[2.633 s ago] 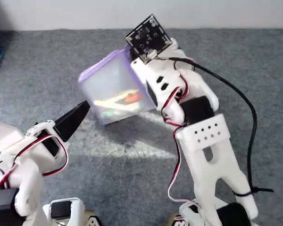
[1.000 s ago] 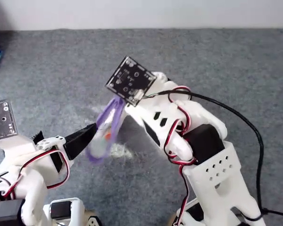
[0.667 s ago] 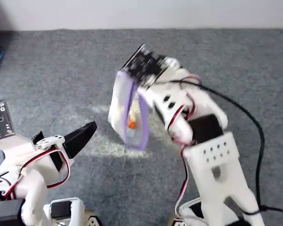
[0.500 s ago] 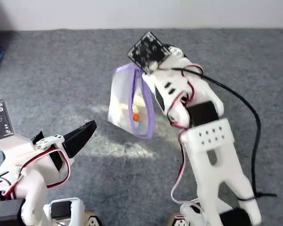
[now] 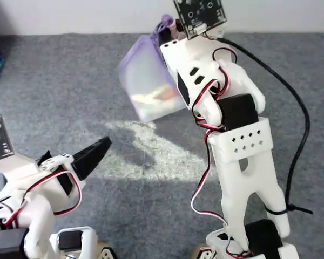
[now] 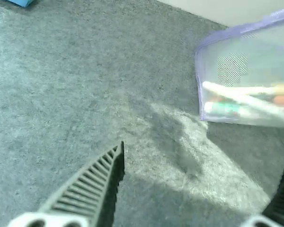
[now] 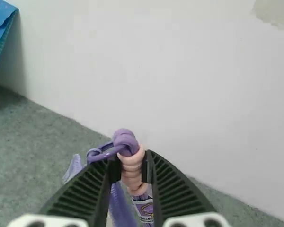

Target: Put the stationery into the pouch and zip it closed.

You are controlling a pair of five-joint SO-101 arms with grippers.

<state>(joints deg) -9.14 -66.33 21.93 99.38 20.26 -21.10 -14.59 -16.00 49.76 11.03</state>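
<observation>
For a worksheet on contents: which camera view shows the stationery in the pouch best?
The left wrist view: the stationery lies side-on inside the clear pouch. The high view shows it smaller. The right wrist view shows the right gripper clamping the pouch's cord instead.

Lifted the pouch (image 5: 149,86) from low over the surface (image 5: 59,81), just beside the left tool (image 5: 97,148), up toward the far wall (image 5: 86,13). Hanging now by its pull loop (image 7: 125,142), clamped in the right tool (image 7: 128,163). Turned from edge-on a second ago to broad face showing, pens (image 5: 154,97) settled along the lower edge. Left tool drawn back earlier, now well apart from the pouch.
</observation>
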